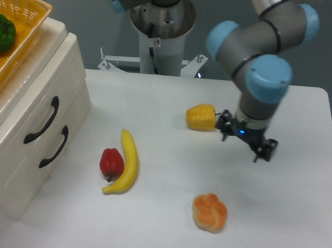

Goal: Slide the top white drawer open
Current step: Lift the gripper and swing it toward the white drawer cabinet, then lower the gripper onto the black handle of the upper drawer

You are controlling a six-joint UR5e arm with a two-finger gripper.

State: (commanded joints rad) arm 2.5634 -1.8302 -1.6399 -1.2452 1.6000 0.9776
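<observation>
Top white drawer [35, 120] at frame left, shut flush in the cabinet [1, 169], black handle facing the bench [165, 222]. Claw [245, 140] hanging right of centre, well apart from that drawer, just beside the yellow pepper [201, 117]. Nothing gripped; fingers spread wide open. Between them: banana [125, 163] and red pepper [111, 163], touching.

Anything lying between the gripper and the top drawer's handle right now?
Yes. The gripper hangs over the table's right half, the top white drawer far left. The yellow pepper sits right beside the gripper, and the banana with the red pepper lies nearer the cabinet. All are low, so a raised approach likely clears them.
</observation>
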